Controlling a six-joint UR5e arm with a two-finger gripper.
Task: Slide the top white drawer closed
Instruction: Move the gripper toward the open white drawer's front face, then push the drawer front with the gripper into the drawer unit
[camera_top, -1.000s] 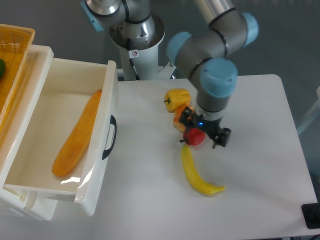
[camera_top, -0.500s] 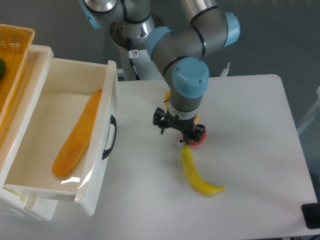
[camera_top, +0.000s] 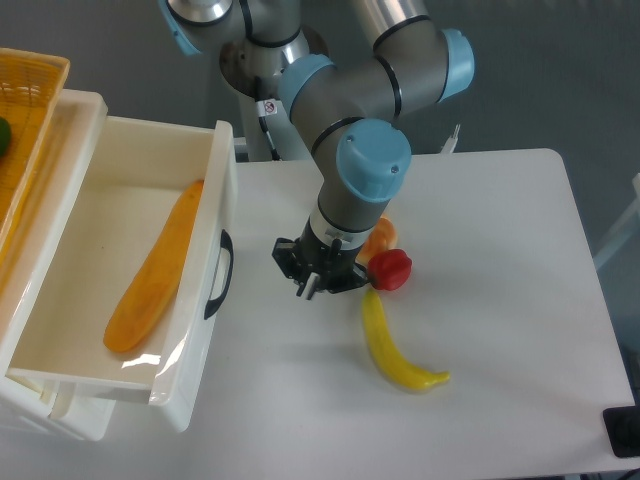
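The top white drawer (camera_top: 226, 180) stands pulled out at the left, its front panel facing right with a black arched handle (camera_top: 222, 272). A long orange vegetable (camera_top: 155, 268) lies inside it. My gripper (camera_top: 308, 288) hangs well above the table a little right of the handle, not touching it. Its fingers point down and look closed together with nothing between them.
A red pepper (camera_top: 390, 268), an orange item (camera_top: 381, 236) and a yellow banana-shaped fruit (camera_top: 393, 350) lie just right of the gripper. A yellow wicker basket (camera_top: 28, 100) sits on the cabinet's top left. The robot base (camera_top: 270, 95) stands behind the table.
The gripper has swung left from above the red pepper across the table toward the drawer front. The drawer and fruit have not moved.
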